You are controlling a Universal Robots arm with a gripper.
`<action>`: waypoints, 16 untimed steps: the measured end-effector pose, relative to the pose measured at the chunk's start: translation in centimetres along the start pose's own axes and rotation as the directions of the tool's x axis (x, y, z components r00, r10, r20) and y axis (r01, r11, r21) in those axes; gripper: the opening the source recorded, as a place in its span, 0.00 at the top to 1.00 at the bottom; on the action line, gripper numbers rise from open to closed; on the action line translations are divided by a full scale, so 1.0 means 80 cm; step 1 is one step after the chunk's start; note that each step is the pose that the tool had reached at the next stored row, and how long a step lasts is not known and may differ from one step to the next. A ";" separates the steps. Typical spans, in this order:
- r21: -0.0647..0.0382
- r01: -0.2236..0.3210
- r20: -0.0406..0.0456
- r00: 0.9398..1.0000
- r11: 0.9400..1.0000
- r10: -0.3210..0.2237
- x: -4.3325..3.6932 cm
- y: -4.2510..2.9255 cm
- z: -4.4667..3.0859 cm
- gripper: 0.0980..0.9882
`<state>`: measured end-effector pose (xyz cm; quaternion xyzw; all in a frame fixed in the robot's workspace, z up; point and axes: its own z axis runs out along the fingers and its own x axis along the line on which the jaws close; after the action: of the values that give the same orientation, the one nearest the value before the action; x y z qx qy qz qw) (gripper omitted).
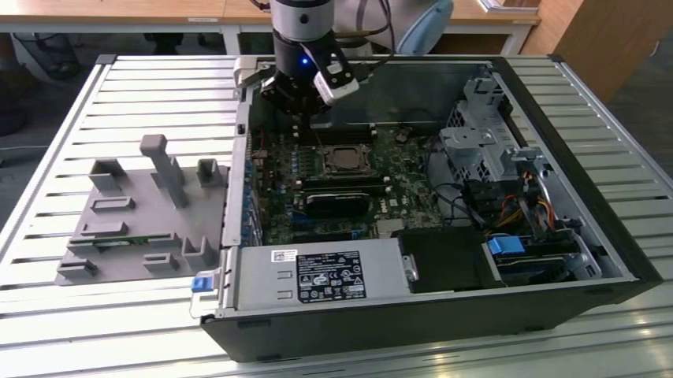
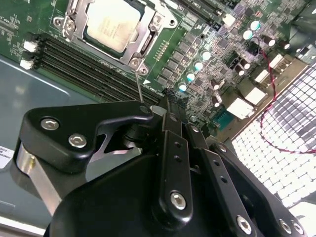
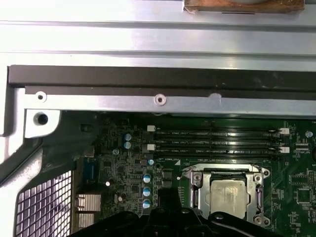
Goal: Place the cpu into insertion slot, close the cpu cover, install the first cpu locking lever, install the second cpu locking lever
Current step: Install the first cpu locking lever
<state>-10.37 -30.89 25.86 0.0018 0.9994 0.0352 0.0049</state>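
The silvery cpu (image 2: 111, 22) lies flat in the insertion slot on the green motherboard, which it hides. The silver cpu cover (image 2: 147, 34) lies down around the chip, which shows through its window. A thin wire locking lever (image 2: 139, 88) rises from the socket's corner up to my gripper (image 2: 165, 101). The black fingers are shut together, and the lever's free end rests against them; whether it is clamped I cannot tell. In the exterior view my gripper (image 1: 305, 110) hangs just behind the cpu (image 1: 342, 160). The first wrist view has the cpu (image 3: 228, 195) and cover (image 3: 224, 173) beside my gripper (image 3: 168, 222).
Long black memory slots (image 3: 217, 140) run beside the socket, with the case's metal wall (image 3: 158, 101) behind them. Inside the case are a power supply (image 1: 315, 276) and a drive cage (image 1: 478, 150). A grey fixture tray (image 1: 137, 213) stands on the slatted table at the exterior view's left.
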 end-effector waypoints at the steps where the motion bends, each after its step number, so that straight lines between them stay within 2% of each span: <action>1: 0.000 0.000 0.000 1.000 1.000 0.000 0.000 0.0014 0.0008 0.98; 13: 0.000 -0.004 0.000 1.000 1.000 0.004 0.002 0.0129 0.0062 0.98; 16: 0.000 -0.004 0.000 1.000 1.000 0.004 -0.003 0.0134 0.0071 0.98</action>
<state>-10.13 -29.78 25.38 0.0038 0.9994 0.0352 0.0050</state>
